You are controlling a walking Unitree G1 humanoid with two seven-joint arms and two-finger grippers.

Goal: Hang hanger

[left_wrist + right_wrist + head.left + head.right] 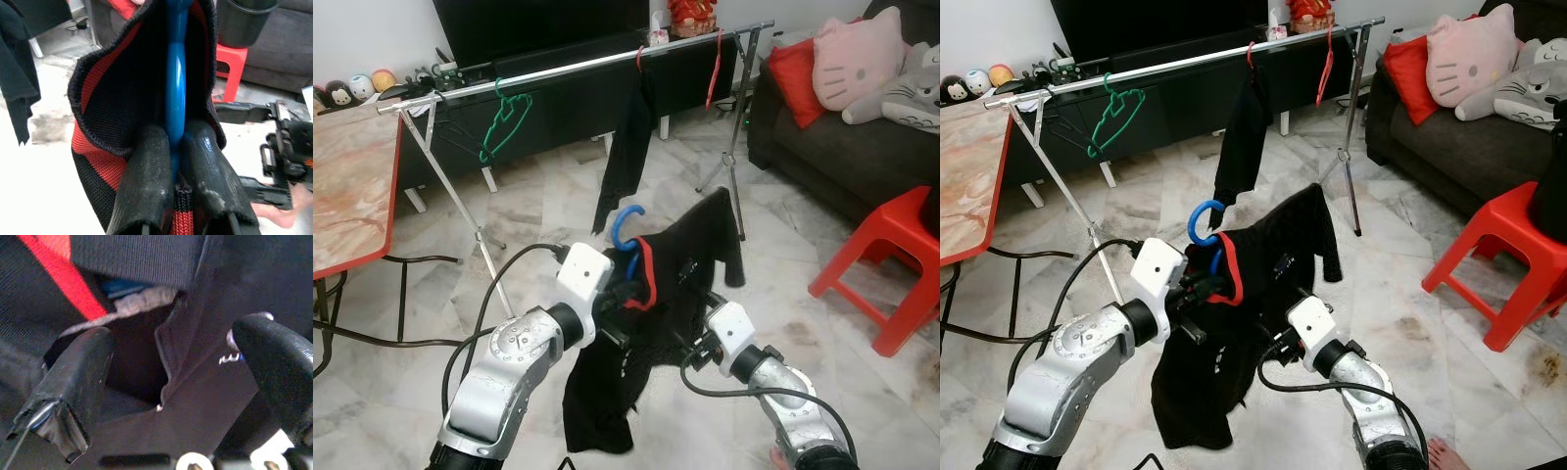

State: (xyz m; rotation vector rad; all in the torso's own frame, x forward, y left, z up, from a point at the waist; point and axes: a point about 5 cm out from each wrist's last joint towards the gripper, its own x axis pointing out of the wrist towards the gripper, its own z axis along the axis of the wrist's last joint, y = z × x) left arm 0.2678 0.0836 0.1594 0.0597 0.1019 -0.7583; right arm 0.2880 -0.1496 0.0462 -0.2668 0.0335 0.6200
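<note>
My left pincer (pixel 173 166) pinches the blue hanger (pixel 628 233) at its neck, chest-high, well short of the rail (pixel 578 64). Right pincer (pixel 171 377) gapes wide against the floppy black shirt (pixel 695 250). Hanger stiff, light; keep the neck grip.

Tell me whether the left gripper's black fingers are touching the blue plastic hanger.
Touching. The left wrist view shows both fingers pressed against the blue hanger neck inside the black garment's collar.
</note>
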